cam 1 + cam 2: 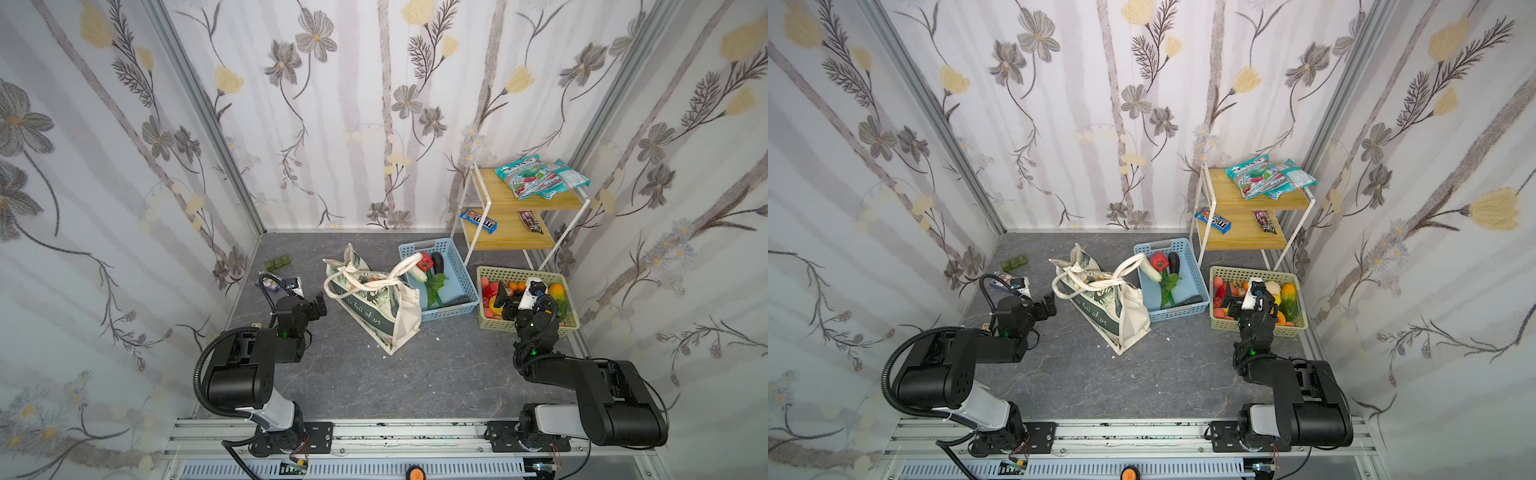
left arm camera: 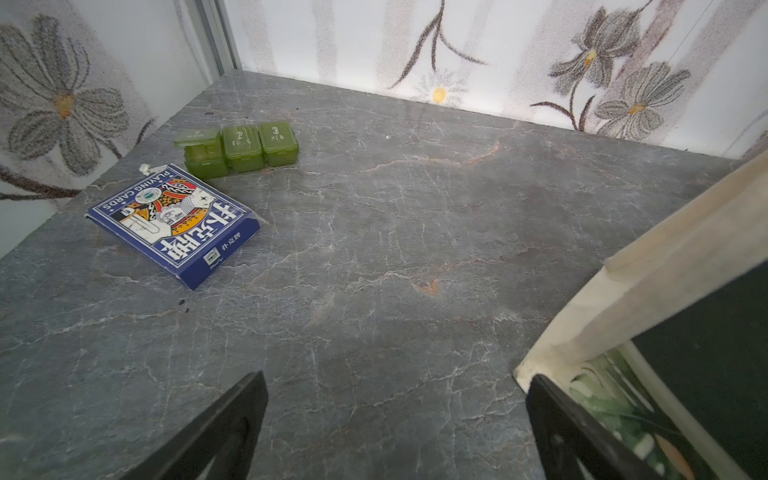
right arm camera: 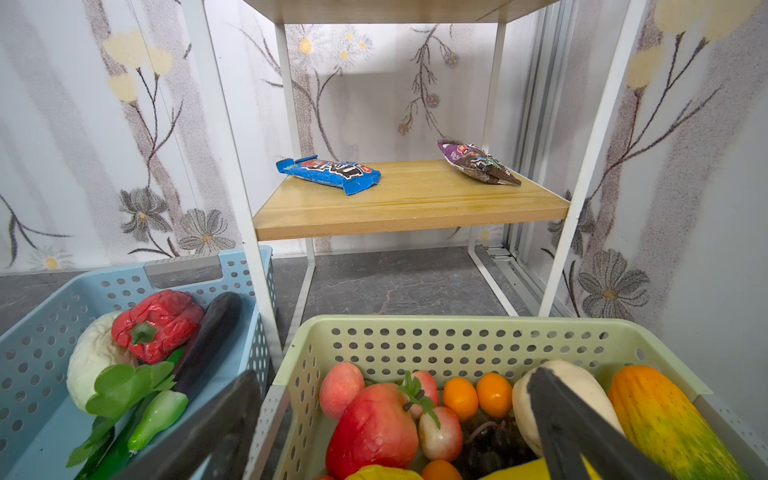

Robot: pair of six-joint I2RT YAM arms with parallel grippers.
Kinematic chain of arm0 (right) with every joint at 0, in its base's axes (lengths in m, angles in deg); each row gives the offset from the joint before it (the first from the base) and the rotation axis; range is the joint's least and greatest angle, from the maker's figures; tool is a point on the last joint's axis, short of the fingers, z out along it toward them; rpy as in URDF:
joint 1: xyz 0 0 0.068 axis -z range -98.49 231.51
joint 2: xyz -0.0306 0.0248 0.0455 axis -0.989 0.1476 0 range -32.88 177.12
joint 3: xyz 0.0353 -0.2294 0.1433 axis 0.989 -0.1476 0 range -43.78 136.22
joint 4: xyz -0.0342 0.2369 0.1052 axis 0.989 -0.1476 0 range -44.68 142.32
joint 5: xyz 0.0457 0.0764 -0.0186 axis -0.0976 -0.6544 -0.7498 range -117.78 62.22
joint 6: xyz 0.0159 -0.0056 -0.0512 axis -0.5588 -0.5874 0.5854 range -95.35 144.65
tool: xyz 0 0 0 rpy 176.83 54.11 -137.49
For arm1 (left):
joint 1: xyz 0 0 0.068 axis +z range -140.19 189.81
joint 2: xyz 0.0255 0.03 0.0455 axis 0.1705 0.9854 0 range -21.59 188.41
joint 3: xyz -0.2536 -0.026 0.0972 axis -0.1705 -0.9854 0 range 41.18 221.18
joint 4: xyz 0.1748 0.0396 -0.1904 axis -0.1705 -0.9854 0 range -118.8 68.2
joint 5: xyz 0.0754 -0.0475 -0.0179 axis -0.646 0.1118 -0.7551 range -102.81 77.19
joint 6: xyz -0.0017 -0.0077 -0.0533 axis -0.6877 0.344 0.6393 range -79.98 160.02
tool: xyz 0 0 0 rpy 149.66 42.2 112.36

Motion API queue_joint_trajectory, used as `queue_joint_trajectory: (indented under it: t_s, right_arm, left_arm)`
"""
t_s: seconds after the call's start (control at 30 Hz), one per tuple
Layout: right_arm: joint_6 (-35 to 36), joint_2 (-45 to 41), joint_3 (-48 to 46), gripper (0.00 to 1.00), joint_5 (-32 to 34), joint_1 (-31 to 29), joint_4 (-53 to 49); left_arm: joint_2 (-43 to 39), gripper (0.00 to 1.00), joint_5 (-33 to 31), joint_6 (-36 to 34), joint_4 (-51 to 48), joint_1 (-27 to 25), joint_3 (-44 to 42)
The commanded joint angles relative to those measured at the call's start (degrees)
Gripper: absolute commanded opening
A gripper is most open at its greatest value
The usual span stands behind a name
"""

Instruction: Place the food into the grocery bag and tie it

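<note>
Grey marbled tabletop (image 1: 374,382) enclosed by flower-printed walls (image 1: 353,104). Far left: a green three-cell pill box (image 2: 241,147), one lid raised, with a blue playing-card box (image 2: 174,224) just nearer. Far right corner: a white-framed rack (image 1: 498,199) with two wooden shelves. Before it stand a light blue perforated basket (image 1: 449,312) and, to its right, a pale yellow perforated basket (image 1: 511,274).

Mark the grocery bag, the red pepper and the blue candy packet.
grocery bag (image 1: 370,318): in a top view, on its dark green band.
red pepper (image 3: 174,316): right wrist view, on its red body.
blue candy packet (image 3: 328,174): right wrist view, wrapper's middle.
</note>
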Motion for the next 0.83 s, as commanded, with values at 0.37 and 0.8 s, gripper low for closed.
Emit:
queue_joint_trajectory:
  t_s: [0.37,0.8]
  right_arm:
    - [1.2,0.3,0.2,1.00,-0.3,0.0,2.5]
    - [1.3,0.2,0.1,1.00,-0.3,-0.1,2.5]
  left_arm:
    - [0.0,1.00,-1.8,-1.1,2.2,-0.6,0.7]
    - [0.1,1.00,-1.9,-1.2,2.0,-0.7,0.6]
